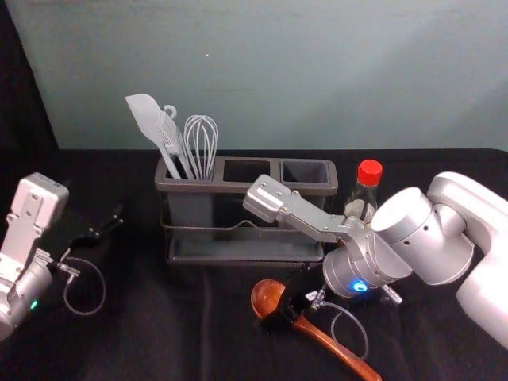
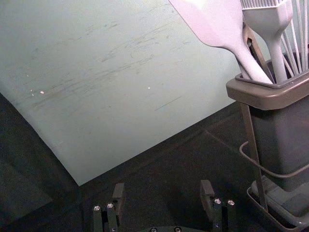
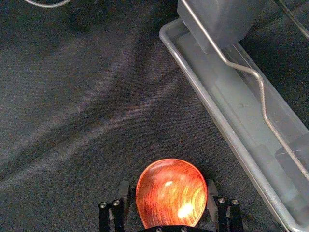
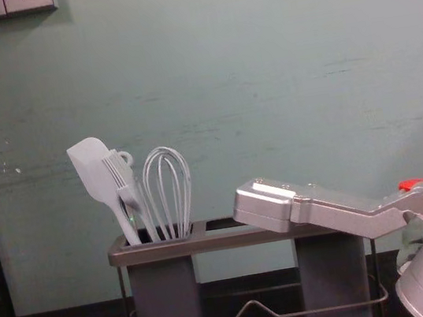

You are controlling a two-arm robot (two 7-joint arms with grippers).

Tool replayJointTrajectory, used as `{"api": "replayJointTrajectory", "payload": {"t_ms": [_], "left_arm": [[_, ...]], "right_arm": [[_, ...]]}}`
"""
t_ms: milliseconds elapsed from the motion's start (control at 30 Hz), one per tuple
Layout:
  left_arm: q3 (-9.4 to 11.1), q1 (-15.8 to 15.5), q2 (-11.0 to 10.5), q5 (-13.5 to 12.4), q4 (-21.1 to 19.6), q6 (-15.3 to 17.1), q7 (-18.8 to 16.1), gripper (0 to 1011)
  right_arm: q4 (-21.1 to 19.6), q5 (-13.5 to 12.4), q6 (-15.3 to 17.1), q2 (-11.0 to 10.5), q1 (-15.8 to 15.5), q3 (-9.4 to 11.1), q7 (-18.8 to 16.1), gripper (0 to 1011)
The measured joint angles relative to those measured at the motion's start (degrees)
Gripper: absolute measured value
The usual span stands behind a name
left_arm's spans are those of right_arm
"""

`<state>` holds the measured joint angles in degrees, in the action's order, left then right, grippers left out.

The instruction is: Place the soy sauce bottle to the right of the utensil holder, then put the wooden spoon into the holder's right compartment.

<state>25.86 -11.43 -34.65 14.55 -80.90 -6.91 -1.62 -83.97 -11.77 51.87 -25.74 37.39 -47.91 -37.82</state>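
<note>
The wooden spoon [image 1: 340, 349] lies on the cloth before the utensil holder [image 1: 238, 187], handle toward the front right. My right gripper [image 1: 279, 314] is down over the spoon's neck. In the right wrist view my right gripper [image 3: 169, 193] is open, a finger on each side of the spoon's bowl [image 3: 171, 191]. Just right of the holder stands the red-capped soy sauce bottle [image 1: 369, 172], partly hidden by my right arm; its cap [image 4: 414, 183] shows in the chest view. My left gripper [image 1: 105, 227] stays idle left of the holder; in its wrist view the left gripper [image 2: 162, 193] is open and empty.
A white spatula [image 1: 148, 119], a brush and a whisk [image 1: 201, 139] stand in the holder's left compartment. The holder's lower tray [image 3: 217, 111] runs close beside my right gripper. Behind everything rises a pale wall [image 4: 263, 79].
</note>
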Motion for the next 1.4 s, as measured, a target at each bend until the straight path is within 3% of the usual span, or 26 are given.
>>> {"api": "replayJointTrajectory", "payload": {"t_ms": [233,600,733,967,1100,1133,1233,1400], "left_arm": [[0.00,0.00,0.00,0.00,0.00,0.00,0.00,1011],[0.00,0.00,0.00,0.00,0.00,0.00,0.00,1011],[0.00,0.00,0.00,0.00,0.00,0.00,0.00,1011],[0.00,0.00,0.00,0.00,0.00,0.00,0.00,1012],[0.00,0.00,0.00,0.00,0.00,0.00,0.00,1011],[0.00,0.00,0.00,0.00,0.00,0.00,0.00,1011],[0.00,0.00,0.00,0.00,0.00,0.00,0.00,1011],[0.00,0.00,0.00,0.00,0.00,0.00,0.00,1011]], "right_arm": [[-0.04,-0.06,0.02,-0.03,0.00,0.00,0.03,838],[-0.19,-0.12,0.05,-0.09,-0.09,0.14,0.06,838],[-2.42,-0.53,-1.59,-0.71,-1.74,2.18,0.79,838],[-10.13,-1.92,-8.18,-2.88,-6.77,7.27,3.69,838],[-14.99,-3.50,-15.34,-4.79,-10.54,10.98,5.20,838],[-14.99,-3.50,-15.34,-4.79,-10.54,10.98,5.20,838],[-18.16,-4.62,-20.58,-5.99,-13.44,13.90,6.83,838],[-20.75,-5.77,-27.26,-7.05,-16.69,16.93,8.63,838]]}}
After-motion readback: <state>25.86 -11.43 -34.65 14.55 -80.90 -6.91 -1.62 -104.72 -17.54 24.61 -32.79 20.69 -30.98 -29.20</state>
